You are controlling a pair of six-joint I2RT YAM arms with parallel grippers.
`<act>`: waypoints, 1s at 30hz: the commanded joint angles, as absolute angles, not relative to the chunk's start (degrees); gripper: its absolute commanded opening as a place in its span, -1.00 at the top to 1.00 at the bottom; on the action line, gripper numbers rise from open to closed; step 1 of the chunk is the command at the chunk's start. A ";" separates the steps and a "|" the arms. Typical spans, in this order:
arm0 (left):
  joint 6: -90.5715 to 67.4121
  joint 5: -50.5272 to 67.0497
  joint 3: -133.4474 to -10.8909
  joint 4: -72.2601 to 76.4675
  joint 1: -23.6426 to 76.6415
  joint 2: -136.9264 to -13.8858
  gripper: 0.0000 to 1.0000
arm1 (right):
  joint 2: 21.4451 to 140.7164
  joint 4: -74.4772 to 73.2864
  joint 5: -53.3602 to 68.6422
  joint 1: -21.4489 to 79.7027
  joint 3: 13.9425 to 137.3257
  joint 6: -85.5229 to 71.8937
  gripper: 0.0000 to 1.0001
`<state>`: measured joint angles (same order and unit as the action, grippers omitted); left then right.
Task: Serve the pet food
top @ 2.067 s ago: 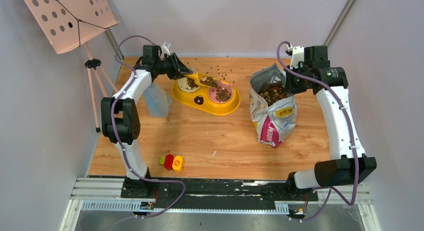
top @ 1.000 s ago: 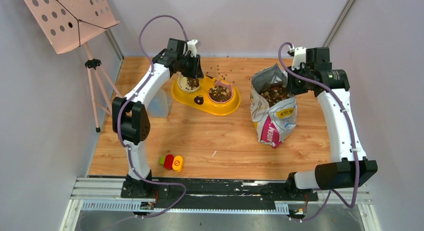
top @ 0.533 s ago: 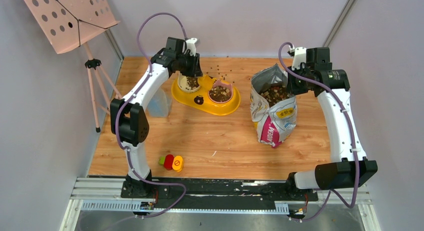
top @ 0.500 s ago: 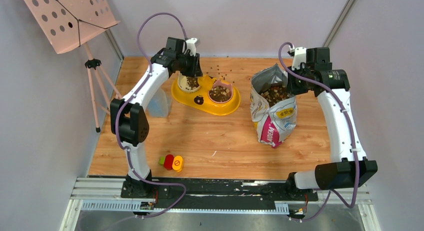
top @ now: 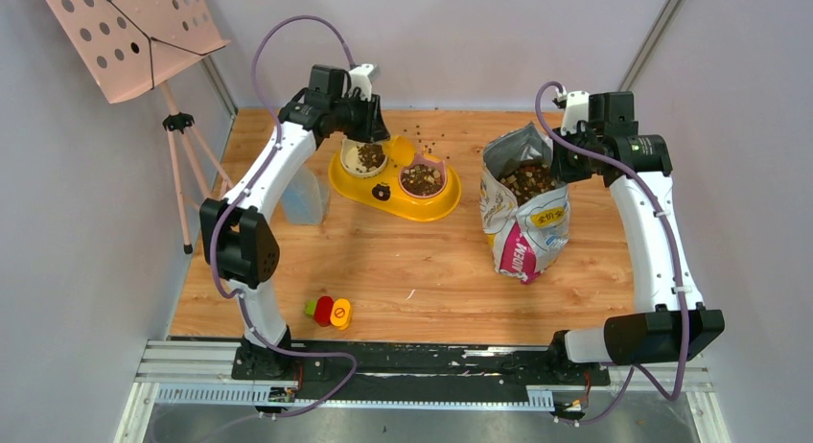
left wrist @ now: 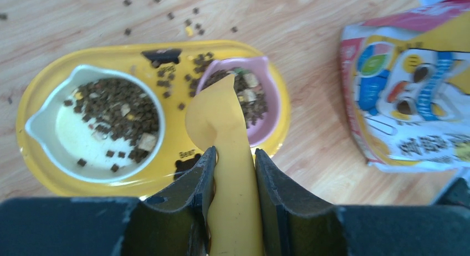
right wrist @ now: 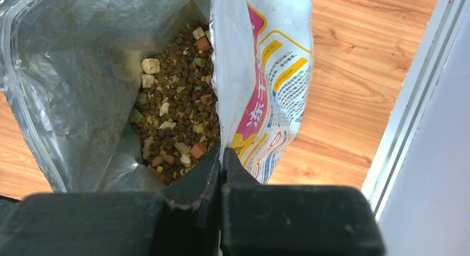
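The step in hand looks like the gap between scoops. The left gripper (left wrist: 234, 154) is clamped on the handle of the yellow scoop (left wrist: 217, 114), which hangs above the feeder (left wrist: 66, 181), its tip over the left edge of the pink bowl (left wrist: 261, 131). No kibble shows on the scoop face in view, so I judge it empty. The right gripper (right wrist: 220, 155) is pinched on the rim of the bag (right wrist: 260, 73), holding its mouth open.

If more is wanted, the next move calls for swinging the scoop across to the bag, dipping through the open mouth without knocking the held rim, and carrying it back level. The white bowl (left wrist: 72, 141) has bare floor on its near side, so it is the likelier target.

The kibble (left wrist: 119, 103) is small, dark brown and dry, mixed with a few pale and coloured chunks. It lies in 4 places: a part-layer in the white bowl, a fuller heap in the pink bowl, a deep mass inside the bag, and stray pellets on the feeder rim and on the table (top: 403, 261) behind it.
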<state>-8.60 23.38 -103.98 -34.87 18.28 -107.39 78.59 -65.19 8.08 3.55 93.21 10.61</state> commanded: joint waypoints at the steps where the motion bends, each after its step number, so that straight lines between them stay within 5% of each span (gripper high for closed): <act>1: -10.44 33.51 -102.93 -30.04 18.74 -99.44 1.00 | 75.39 -62.30 10.56 3.55 93.88 10.11 1.00; 9: -6.00 55.34 -91.83 -40.02 19.31 -95.85 1.00 | 75.85 -62.09 10.89 3.08 95.04 9.95 1.00; 15: 7.94 49.09 -88.31 -59.00 19.33 -99.34 1.00 | 75.43 -62.05 11.25 2.75 94.42 9.93 1.00; 20: 7.09 44.40 -84.04 -60.16 19.17 -101.14 0.97 | 75.65 -62.05 11.59 2.64 95.06 9.84 1.00; 28: 4.68 36.38 -83.49 -54.49 19.07 -104.68 0.52 | 75.01 -62.09 11.44 2.50 94.44 9.67 1.00; 30: 3.80 31.22 -85.03 -55.22 18.90 -106.33 0.27 | 74.53 -62.19 11.26 2.41 93.91 9.75 1.00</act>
